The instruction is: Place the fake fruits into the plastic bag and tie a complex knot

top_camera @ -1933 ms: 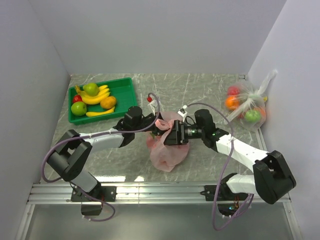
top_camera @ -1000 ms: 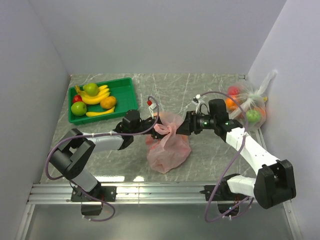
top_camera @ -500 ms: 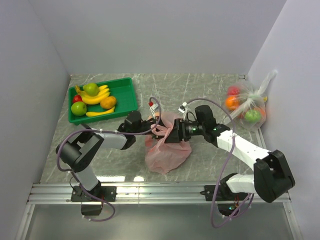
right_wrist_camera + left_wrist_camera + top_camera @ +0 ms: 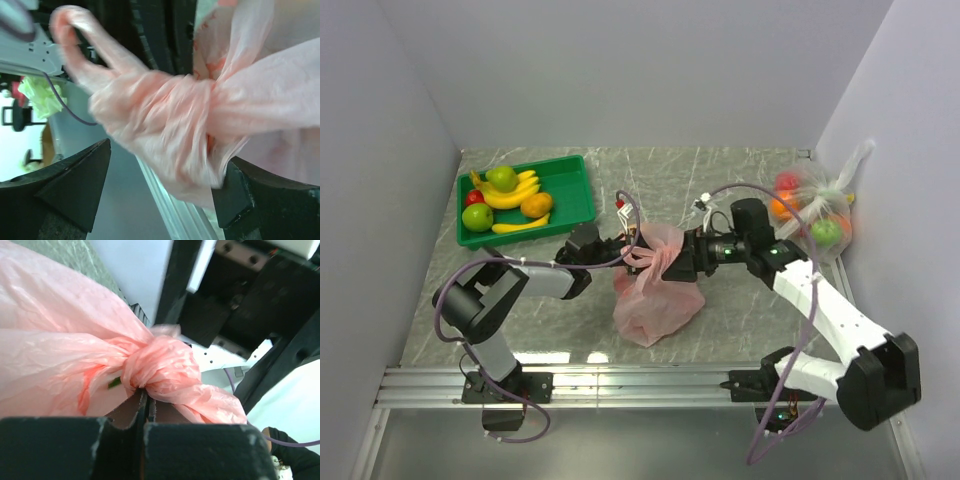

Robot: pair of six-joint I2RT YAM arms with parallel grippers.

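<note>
Crinkly translucent pink plastic bag is held up by its neck over the middle of the marbled worktop, bulging body hanging down, tight twisted knot at the top. Left tool is pinched shut on bag film under the knot; right tool gapes wide astride it

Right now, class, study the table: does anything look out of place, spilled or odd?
Nothing is spilled or damaged. One oddity: the pink bag is already tied in a knot, yet fake fruits still lie in the green tray at the far left.
</note>
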